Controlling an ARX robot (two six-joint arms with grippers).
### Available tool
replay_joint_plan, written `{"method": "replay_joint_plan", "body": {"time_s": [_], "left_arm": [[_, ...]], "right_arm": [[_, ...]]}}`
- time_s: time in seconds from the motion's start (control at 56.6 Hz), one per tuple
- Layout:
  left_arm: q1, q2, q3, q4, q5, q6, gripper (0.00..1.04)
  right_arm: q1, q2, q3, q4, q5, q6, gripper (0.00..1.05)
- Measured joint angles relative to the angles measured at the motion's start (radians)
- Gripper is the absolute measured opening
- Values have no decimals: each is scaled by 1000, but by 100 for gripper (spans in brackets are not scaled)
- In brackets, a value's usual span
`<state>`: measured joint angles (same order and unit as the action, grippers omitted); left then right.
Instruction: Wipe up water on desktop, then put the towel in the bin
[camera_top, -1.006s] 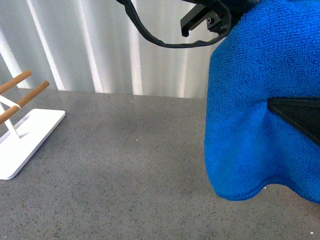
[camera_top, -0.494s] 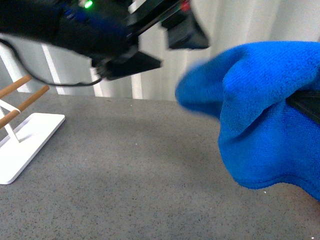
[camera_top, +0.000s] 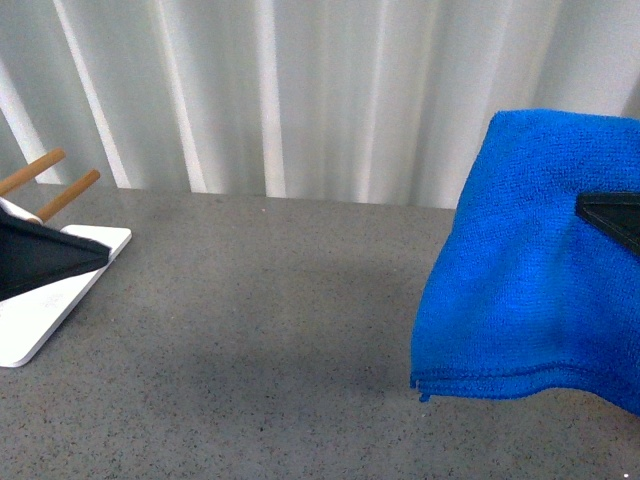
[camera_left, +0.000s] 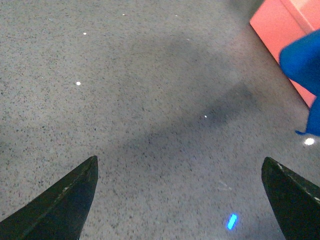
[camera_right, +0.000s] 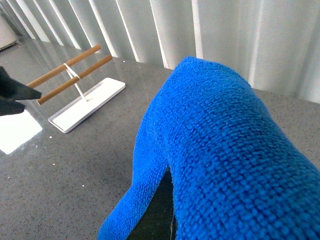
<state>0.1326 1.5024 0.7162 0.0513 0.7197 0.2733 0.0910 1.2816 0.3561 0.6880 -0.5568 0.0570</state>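
**Containers.** One bin (camera_left: 272, 27), salmon-pink, shows only as a corner in the left wrist view. Too little of its inside is in view to tell any content. One flat white tray (camera_top: 40, 320) lies on the desktop (camera_top: 250, 330) at 9 o'clock in the front view. It carries two parallel wooden rods (camera_top: 75, 192) on a thin white stand (camera_right: 77, 85).

**Counts.** One towel (camera_top: 520, 280), one bin, one tray, two rods, two grippers.

**Towel.** Bright blue and folded, it shows several layered edges along its lower hem. It hangs at 3 o'clock in the front view, clear of the desktop. The right gripper (camera_top: 600, 212) is clamped on the towel: one black finger presses into the cloth from outside, and the other is hidden under it. In the left wrist view a fold of the towel hangs in front of the bin's side wall.

**Left gripper** (camera_left: 178, 159). It is over bare desktop, its two dark fingers spread wide with nothing between them. In the front view one finger shows at 9 o'clock, in front of the tray.

**Background.** A pale pleated curtain (camera_top: 300, 90) closes the far side at 12 o'clock.
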Motion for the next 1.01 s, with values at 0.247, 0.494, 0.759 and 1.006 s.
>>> {"method": "replay_joint_plan", "body": {"time_s": [0.247, 0.494, 0.759, 1.006], "left_arm": [[171, -217, -93, -182, 193, 115, 98], [242, -345, -193, -238, 243, 135, 98], [122, -370, -618, 894, -473, -218, 55], [32, -586, -676, 806, -559, -261, 11]], "right_arm": [[-6, 14, 1, -11, 6, -5, 3], [7, 24, 4, -12, 27, -7, 3], [21, 32, 6, -12, 40, -8, 3], [21, 34, 7, -19, 53, -11, 3]]}}
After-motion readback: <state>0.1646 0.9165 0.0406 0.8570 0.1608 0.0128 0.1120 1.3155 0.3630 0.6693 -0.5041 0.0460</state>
